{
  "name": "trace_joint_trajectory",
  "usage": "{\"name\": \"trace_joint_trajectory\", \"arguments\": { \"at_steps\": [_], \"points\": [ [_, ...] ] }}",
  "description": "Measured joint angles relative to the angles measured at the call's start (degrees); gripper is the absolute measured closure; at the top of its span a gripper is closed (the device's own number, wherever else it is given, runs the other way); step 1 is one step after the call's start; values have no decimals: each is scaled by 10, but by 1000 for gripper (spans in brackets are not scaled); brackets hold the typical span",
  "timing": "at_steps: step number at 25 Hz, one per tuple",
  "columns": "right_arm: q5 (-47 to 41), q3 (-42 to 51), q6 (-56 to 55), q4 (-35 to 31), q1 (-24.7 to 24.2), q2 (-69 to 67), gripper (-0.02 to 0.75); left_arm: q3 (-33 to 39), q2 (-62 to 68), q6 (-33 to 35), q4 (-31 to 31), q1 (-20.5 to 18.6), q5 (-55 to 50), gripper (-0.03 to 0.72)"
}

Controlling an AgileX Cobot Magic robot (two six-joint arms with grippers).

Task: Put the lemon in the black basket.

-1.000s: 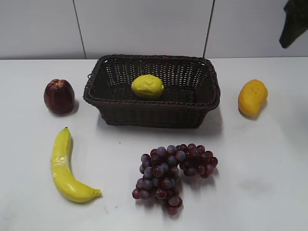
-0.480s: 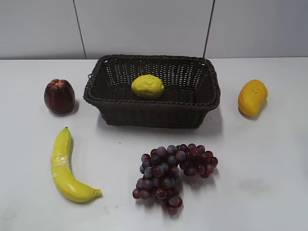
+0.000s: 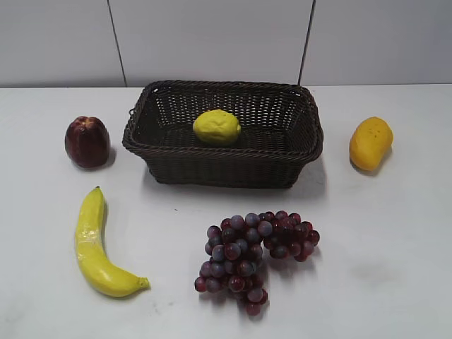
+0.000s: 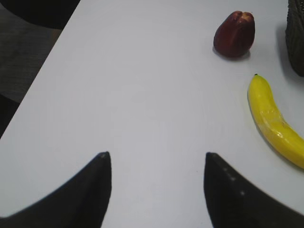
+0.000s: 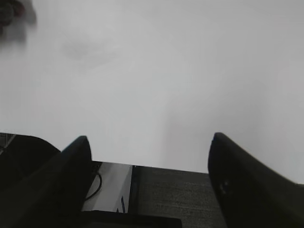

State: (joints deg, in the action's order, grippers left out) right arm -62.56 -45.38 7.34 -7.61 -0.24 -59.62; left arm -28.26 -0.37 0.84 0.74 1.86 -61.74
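Exterior view: the lemon (image 3: 217,127) lies inside the black basket (image 3: 222,168), near the middle of its floor, long axis running left to right across the frame. Neither arm appears here. On the white surface (image 3: 395,240) around the basket I count one dark red apple (image 3: 87,141) to the left, one banana (image 3: 96,244) at front left, one bunch of grapes (image 3: 253,251) in front, and one orange-yellow mango (image 3: 370,143) to the right; one basket in all. Judged from this, the task looks complete, with nothing left to carry.

Left wrist view: the left end effector (image 4: 156,173) is released, its two dark fingers spread wide over bare surface with nothing between them. The apple and banana lie ahead and to its right, and a sliver of basket shows at the right edge, so the lemon lies farther that way, out of frame.

Right wrist view: the right end effector (image 5: 149,159) is also released and empty, hanging over the near edge of the surface. No task thing shows here, so which arm is nearer the lemon cannot be told
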Motion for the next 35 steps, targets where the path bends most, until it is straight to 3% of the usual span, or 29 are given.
{"name": "trace_joint_trajectory", "arguments": {
  "at_steps": [14,35],
  "points": [
    [21,160,-2,0,0,259,166,0,0,0,0,0,0,233],
    [27,162,-2,-1,0,573,166,0,0,0,0,0,0,233]
  ]
}}
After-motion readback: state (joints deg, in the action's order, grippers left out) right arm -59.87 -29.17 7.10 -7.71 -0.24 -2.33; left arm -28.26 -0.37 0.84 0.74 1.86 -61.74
